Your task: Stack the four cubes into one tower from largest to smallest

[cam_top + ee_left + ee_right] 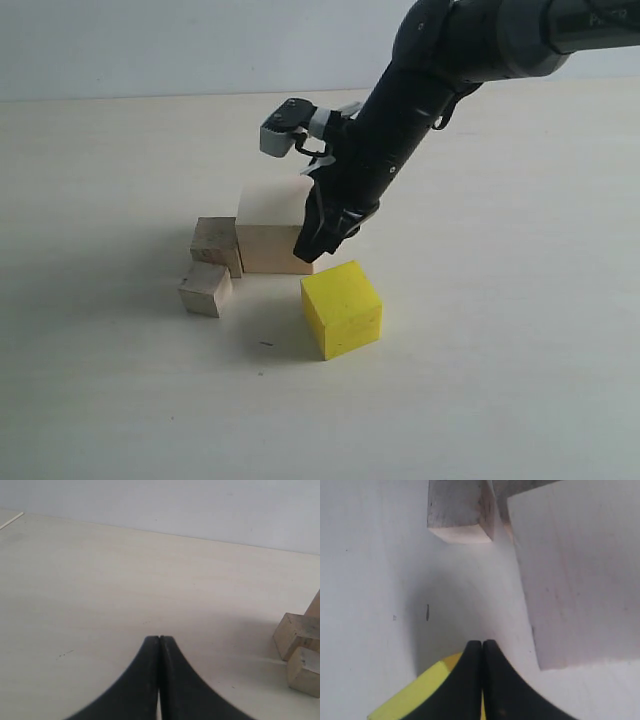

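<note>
Exterior view: no stacking done yet, all four cubes sit on the table. Big cube is centre, med cube against its left side, small cube just in front of the med one, yellow cube near the big cube's front-right, apart from it and turned at an angle. R gripper is pointed down btwn big cube and yellow cube, tip by the big cube's front-right corner; can't tell if it touches. Its jaws are pressed together w/ nothing in them. L gripper is the same, pinched tight and empty, over bare table off to the left.

Risks, as a judgement:
- Jaws this tight can't take any cube; spreading them in that narrow gap could shove yellow or big cube.
- Any nudge to the big cube would likely carry the med cube too, since they touch.
- Yellow sits skewed vs the jaws, so a grab w/o re-aligning may catch corners and twist it.
- A skewed yellow set on the big cube means a shaky base for the top two.
</note>
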